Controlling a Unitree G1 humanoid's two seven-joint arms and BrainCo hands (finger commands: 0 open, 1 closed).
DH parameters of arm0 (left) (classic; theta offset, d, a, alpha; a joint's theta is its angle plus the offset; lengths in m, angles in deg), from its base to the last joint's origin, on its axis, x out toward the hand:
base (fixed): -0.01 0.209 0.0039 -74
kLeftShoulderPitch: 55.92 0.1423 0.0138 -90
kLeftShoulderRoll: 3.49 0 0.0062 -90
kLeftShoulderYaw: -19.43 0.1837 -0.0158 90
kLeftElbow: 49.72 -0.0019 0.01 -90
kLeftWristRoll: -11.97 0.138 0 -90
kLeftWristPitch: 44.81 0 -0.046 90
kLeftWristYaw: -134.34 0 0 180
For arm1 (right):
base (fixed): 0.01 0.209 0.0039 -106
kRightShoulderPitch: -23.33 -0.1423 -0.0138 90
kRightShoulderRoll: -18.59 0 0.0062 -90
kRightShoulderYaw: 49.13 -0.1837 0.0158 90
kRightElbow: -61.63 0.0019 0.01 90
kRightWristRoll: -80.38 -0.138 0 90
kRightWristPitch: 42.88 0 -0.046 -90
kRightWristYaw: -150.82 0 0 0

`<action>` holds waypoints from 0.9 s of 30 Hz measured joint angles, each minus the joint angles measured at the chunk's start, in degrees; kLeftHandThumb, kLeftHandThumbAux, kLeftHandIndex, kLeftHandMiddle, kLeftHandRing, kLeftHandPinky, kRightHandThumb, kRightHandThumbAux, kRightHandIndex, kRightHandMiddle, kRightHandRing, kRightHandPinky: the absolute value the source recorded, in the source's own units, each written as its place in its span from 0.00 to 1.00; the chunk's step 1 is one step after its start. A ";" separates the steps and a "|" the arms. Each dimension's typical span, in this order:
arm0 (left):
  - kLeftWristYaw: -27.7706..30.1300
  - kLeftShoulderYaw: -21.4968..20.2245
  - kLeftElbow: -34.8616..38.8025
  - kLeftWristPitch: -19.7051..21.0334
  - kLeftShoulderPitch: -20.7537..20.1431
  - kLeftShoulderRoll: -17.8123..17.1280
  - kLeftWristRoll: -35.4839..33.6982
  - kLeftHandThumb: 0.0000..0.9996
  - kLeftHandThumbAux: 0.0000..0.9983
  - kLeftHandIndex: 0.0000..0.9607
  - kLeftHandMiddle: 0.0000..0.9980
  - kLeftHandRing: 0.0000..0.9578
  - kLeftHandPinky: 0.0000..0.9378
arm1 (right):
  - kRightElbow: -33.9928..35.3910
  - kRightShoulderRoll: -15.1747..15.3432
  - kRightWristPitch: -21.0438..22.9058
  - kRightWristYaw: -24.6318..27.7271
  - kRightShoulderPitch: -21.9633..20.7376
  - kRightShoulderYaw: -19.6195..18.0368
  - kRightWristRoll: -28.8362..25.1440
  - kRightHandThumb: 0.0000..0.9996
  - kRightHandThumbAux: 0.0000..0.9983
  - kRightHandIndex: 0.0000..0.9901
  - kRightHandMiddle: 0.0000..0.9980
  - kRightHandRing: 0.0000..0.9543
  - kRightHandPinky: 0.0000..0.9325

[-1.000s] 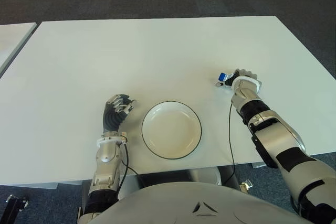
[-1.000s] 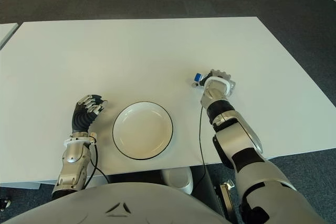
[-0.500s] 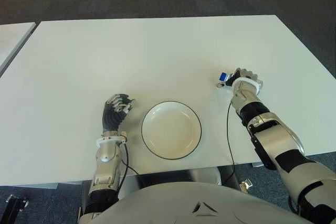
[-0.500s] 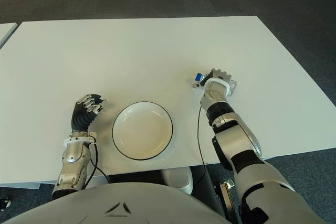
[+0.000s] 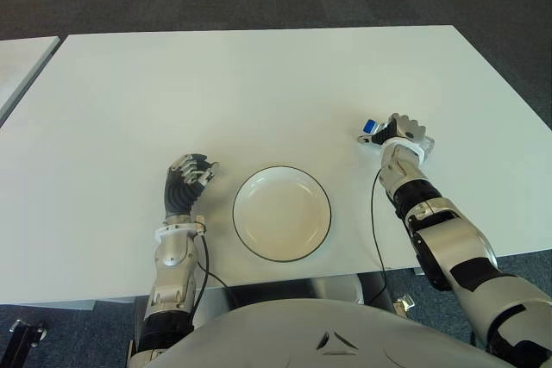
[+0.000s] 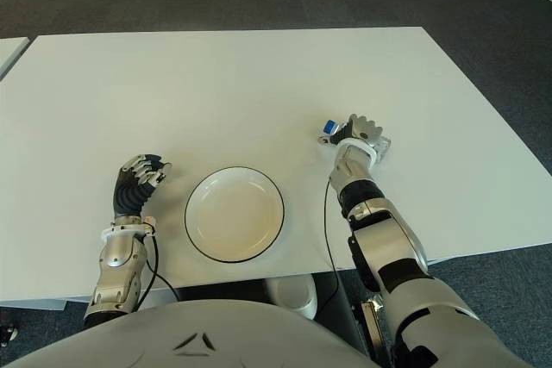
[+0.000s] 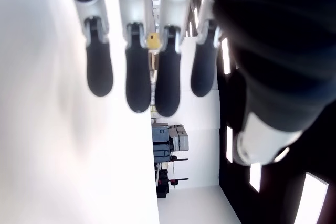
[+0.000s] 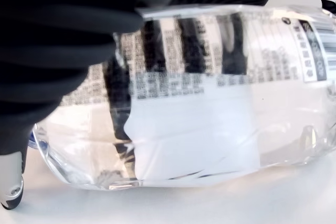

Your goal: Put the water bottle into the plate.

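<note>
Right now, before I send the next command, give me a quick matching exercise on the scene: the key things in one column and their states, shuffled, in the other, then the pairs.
Things:
1. water bottle
2. plate
3. left hand
4. right hand

States:
A. holds nothing, fingers loosely curled, left of the plate
B. wrapped around the bottle, right of the plate
C. empty, on the table near the front edge
D. clear, blue cap, held in a hand

Pairs: 1-D, 2-C, 3-A, 4-B

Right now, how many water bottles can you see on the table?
1. The water bottle is in the right hand, its fingers closed around it, to the right of the plate.
</note>
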 measured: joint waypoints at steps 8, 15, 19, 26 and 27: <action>0.00 -0.04 0.00 -0.10 -0.11 0.09 -0.02 0.71 0.71 0.45 0.53 0.54 0.54 | 0.26 -0.28 -2.57 -4.20 1.31 -1.57 -0.15 0.72 0.71 0.44 0.71 0.78 0.87; 0.00 -0.10 -0.11 -0.93 -0.20 0.07 -0.01 0.71 0.71 0.45 0.53 0.54 0.54 | 1.36 -0.11 -6.08 -7.05 3.07 -2.52 -0.73 0.72 0.71 0.44 0.75 0.81 0.87; 0.00 -0.12 -0.21 -1.25 -0.23 0.07 0.05 0.71 0.71 0.45 0.53 0.54 0.54 | 1.70 -0.09 -7.87 -8.89 3.84 -3.34 -1.12 0.71 0.71 0.44 0.75 0.81 0.86; -0.18 -0.13 -0.24 -1.25 -0.24 0.06 0.46 0.71 0.71 0.45 0.54 0.55 0.54 | 2.47 -0.14 -10.34 -11.92 5.07 -4.56 -1.43 0.71 0.71 0.44 0.75 0.81 0.85; -0.21 -0.13 -0.24 -1.24 -0.24 0.07 0.53 0.71 0.71 0.45 0.54 0.55 0.54 | 2.52 -0.16 -10.71 -12.37 5.19 -4.74 -1.48 0.71 0.71 0.44 0.75 0.80 0.85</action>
